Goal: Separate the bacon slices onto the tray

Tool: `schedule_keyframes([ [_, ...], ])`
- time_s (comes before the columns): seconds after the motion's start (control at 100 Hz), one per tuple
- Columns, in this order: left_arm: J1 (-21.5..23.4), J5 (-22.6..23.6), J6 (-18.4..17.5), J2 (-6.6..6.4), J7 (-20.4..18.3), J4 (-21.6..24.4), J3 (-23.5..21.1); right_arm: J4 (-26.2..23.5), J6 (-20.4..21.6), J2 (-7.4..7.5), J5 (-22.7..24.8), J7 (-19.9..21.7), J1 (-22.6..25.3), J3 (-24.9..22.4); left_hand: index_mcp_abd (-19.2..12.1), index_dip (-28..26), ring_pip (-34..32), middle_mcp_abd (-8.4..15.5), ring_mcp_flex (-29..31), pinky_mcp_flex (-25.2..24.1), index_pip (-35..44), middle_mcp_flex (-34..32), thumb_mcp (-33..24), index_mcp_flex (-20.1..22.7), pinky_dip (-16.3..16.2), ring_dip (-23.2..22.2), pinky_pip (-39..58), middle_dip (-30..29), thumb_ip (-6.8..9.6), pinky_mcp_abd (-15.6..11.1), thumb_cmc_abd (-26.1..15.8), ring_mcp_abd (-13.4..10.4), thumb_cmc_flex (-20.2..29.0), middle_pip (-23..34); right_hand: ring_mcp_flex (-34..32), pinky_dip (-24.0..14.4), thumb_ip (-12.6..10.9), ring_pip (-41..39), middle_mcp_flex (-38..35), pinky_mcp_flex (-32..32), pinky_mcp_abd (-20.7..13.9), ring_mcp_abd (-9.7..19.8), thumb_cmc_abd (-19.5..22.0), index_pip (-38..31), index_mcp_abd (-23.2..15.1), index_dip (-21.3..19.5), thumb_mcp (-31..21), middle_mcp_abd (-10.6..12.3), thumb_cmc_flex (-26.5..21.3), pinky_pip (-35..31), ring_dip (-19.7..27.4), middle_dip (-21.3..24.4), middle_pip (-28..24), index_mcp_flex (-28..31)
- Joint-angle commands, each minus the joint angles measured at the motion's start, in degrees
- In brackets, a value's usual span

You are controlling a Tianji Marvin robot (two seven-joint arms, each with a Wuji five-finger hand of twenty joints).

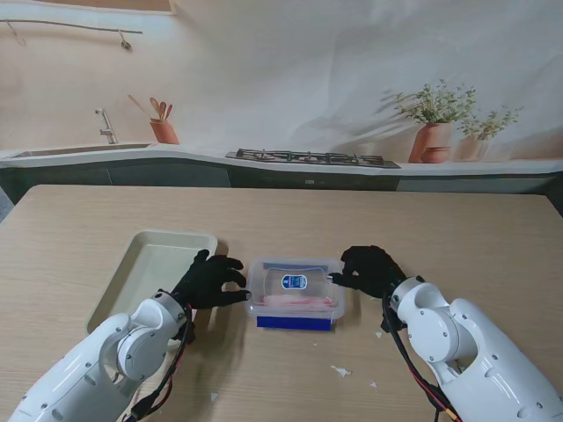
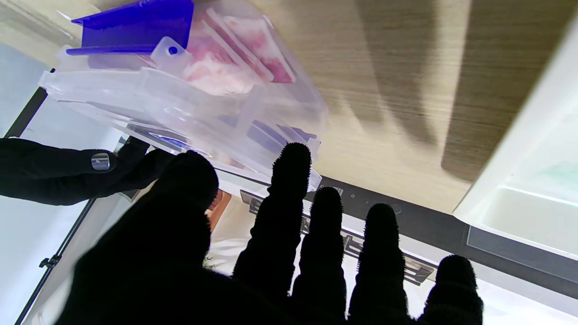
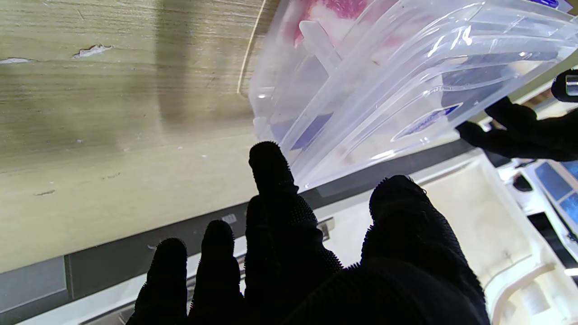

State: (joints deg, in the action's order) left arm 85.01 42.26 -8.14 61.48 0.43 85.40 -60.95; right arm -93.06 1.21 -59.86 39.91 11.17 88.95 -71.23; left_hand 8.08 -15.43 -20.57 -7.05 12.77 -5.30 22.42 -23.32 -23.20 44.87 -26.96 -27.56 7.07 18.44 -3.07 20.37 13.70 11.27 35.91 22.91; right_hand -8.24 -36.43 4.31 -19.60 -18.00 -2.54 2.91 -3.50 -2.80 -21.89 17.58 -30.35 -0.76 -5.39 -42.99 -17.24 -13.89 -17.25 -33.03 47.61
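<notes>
Bacon slices lie inside a clear lidded container w/ a blue base edge, at table centre, just right of the cream tray; container sits apart from the tray.

Stand view: both arms rise from the near corners. Left robot hand, black-gloved, is at the container's left end, fingers spread toward the lid edge; the hand lies between tray and container. Right robot hand is at the right end, fingers curled toward the lid rim. Contact looks likely on both sides, but neither hand actually grips. A blue-and-white label shows on the lid. Small white scraps lie on the table nearer to me.

Left wrist view adds: fingers are extended and apart, the index tip reaching the container corner; thumb alongside; nothing is enclosed in the palm. Pink-and-white slices show through the wall, plus a blue latch. Right robot hand is seen across the container at its far rim. Tray wall is at one side.

Right wrist view adds: fingers are open, one tip at the container lower corner, thumb near the lid; no closed hold seen. Left robot hand fingertips are on the opposite rim; tray lies beyond.
</notes>
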Motion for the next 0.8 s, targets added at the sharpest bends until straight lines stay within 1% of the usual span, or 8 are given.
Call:
schedule_keyframes([
  [0.0,0.32,-0.32,-0.36,0.48,-0.74,0.65,0.19,-0.83,-0.11,-0.88,-1.02,0.22,0.54,0.2,-6.05,1.08,1.28,1.59,-2.14,0.08,-1.45,1.62,-0.73,-1.69,-0.87,0.73,-1.72,-0.78,0.4,-1.16,-0.34,-0.77,0.57,-0.98,1.32,-1.29,-2.56,-0.59,0.91,0.28,-0.28,-0.85,2.32,1.36,-4.02,0.72,0.85,-0.72,-1.95,-0.95,-0.39,0.09,0.03,-1.05],
  [0.16,0.39,-0.44,-0.64,0.48,-0.8,0.76,0.18,-1.29,-2.29,-1.26,-2.17,-0.84,0.94,0.24,-6.09,1.01,1.32,1.64,-2.15,0.14,-1.28,1.73,-0.8,-1.66,-0.87,0.79,-1.72,-0.8,0.4,-1.13,-0.32,-0.7,0.59,-0.97,1.37,-1.29,-2.77,-1.0,0.97,0.31,-0.16,-1.12,1.48,1.47,-3.81,0.78,0.39,-0.74,-3.24,-0.98,-0.59,-0.04,-0.24,-1.27],
  [0.46,0.46,-0.66,-0.82,0.47,-0.97,1.02,0.25,-1.99,-6.76,-2.27,-7.13,-2.99,1.37,0.45,-6.7,0.97,1.4,1.79,-2.26,0.26,-1.2,2.07,-0.82,-1.89,-0.87,0.86,-1.69,-0.82,0.37,-1.09,-0.3,-0.74,0.52,-0.97,1.46,-1.43,-3.04,-1.23,1.58,0.05,-0.07,-1.36,-0.08,1.57,-3.41,0.73,-0.94,-1.02,-4.68,-1.08,-0.69,-0.36,-0.96,-1.79],
  [0.73,0.55,-0.61,-0.73,0.43,-1.18,1.25,0.25,-2.91,-10.01,-3.36,-14.56,-4.41,1.69,0.41,-7.11,0.92,1.4,1.92,-2.21,0.34,-1.1,2.23,-0.79,-2.09,-0.88,0.87,-1.67,-0.84,0.38,-1.08,-0.3,-0.73,0.57,-0.98,1.39,-1.64,-3.13,-1.5,2.42,-0.01,-0.04,-1.72,-1.93,1.95,-2.99,0.68,-3.28,-1.12,-4.92,-1.28,-0.79,-0.6,-1.67,-3.01],
  [0.74,0.55,-0.62,-0.72,0.43,-1.19,1.26,0.25,-2.96,-10.17,-3.4,-14.77,-4.48,1.7,0.42,-7.11,0.92,1.41,1.91,-2.22,0.34,-1.11,2.27,-0.8,-2.12,-0.88,0.87,-1.67,-0.85,0.38,-1.08,-0.29,-0.75,0.58,-1.0,1.74,-1.76,-3.07,-2.48,2.6,0.02,-0.05,-1.85,-2.34,2.04,-2.99,0.63,-4.77,-1.17,-4.29,-1.4,-1.31,-0.76,-2.17,-3.11],
  [0.75,0.55,-0.62,-0.72,0.43,-1.21,1.26,0.26,-3.0,-10.31,-3.44,-14.97,-4.54,1.71,0.43,-7.09,0.92,1.42,1.85,-2.25,0.34,-1.11,2.24,-0.83,-2.13,-0.88,0.87,-1.67,-0.85,0.39,-1.08,-0.3,-0.65,0.65,-0.99,1.65,-1.81,-2.31,-2.53,2.64,0.12,-0.06,-1.92,-3.99,2.18,-2.98,0.46,-11.18,-1.21,-0.85,-1.38,-1.28,-0.68,-2.34,-3.18],
  [0.76,0.55,-0.62,-0.71,0.42,-1.23,1.27,0.26,-3.03,-10.44,-3.47,-15.15,-4.61,1.72,0.44,-7.09,0.92,1.43,1.9,-2.26,0.34,-1.1,2.28,-0.81,-2.13,-0.88,0.88,-1.67,-0.85,0.38,-1.08,-0.29,-0.63,0.63,-1.0,1.56,-1.85,-1.93,-2.59,2.61,0.19,-0.04,-1.95,-4.85,2.29,-2.99,0.39,-14.44,-1.27,0.81,-1.38,-1.27,-0.64,-2.44,-3.32],
  [0.79,0.55,-0.63,-0.7,0.41,-1.29,1.28,0.27,-3.13,-10.79,-3.58,-15.65,-4.82,1.75,0.44,-7.21,0.9,1.42,1.95,-2.21,0.34,-1.07,2.27,-0.75,-2.13,-0.88,0.87,-1.67,-0.85,0.37,-1.08,-0.26,-0.69,0.55,-0.99,1.34,-1.99,-1.55,-3.33,2.43,0.46,0.17,-2.24,-5.81,2.45,-3.0,0.34,-17.65,-1.51,2.32,-1.56,-1.63,-0.65,-2.59,-3.62],
])
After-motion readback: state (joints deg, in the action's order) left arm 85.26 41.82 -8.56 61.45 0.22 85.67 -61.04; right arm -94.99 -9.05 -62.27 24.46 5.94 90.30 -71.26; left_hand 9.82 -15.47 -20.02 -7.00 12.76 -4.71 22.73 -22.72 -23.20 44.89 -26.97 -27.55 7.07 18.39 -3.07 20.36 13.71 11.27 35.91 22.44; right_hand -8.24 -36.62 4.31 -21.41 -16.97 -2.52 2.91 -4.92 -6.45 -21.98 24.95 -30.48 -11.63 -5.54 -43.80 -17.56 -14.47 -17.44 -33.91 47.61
